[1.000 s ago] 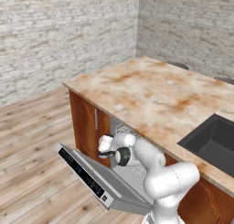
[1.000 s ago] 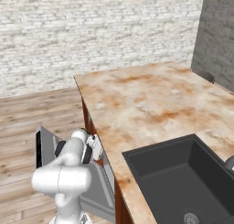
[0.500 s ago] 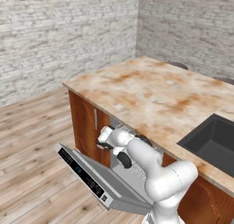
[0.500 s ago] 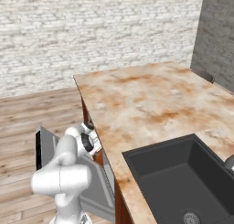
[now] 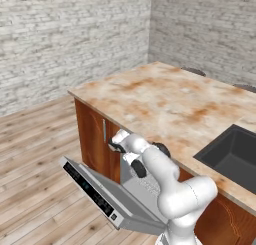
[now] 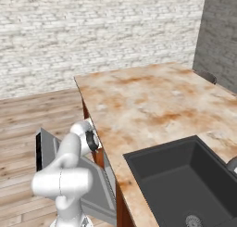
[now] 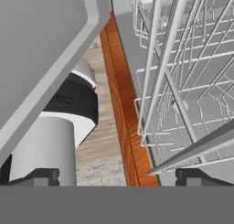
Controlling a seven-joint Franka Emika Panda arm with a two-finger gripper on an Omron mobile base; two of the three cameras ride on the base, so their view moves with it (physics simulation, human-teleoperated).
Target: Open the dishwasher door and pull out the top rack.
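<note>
Left base view: the dishwasher door (image 5: 102, 196) hung about half open, tilted out from the cabinet front under the table (image 5: 165, 96), control strip facing the floor side. Over the last second the hand rose from just above the door's inner face to the top of the opening, right under the table's front edge; the gripper (image 5: 120, 145) sat beside the reddish cabinet door (image 5: 92, 139). The door didn't move in that time, so you weren't pushing it.

Right base view: same story. The wrist was tucked under the table's front edge near its left corner, the door below and outboard of it. The sink (image 6: 185, 179) was well apart, not a factor.

Hand view: the fingers (image 7: 43, 176) were spread fully apart with nothing between them. The top rack (image 7: 183, 81) showed as a wire grid, close ahead on the right, inside the tub and not yet pulled. A strip of cabinet wood ran between rack and door edge.

My read: you've switched from door to rack. Door looks only partly down, so it may foul the rack's travel.
</note>
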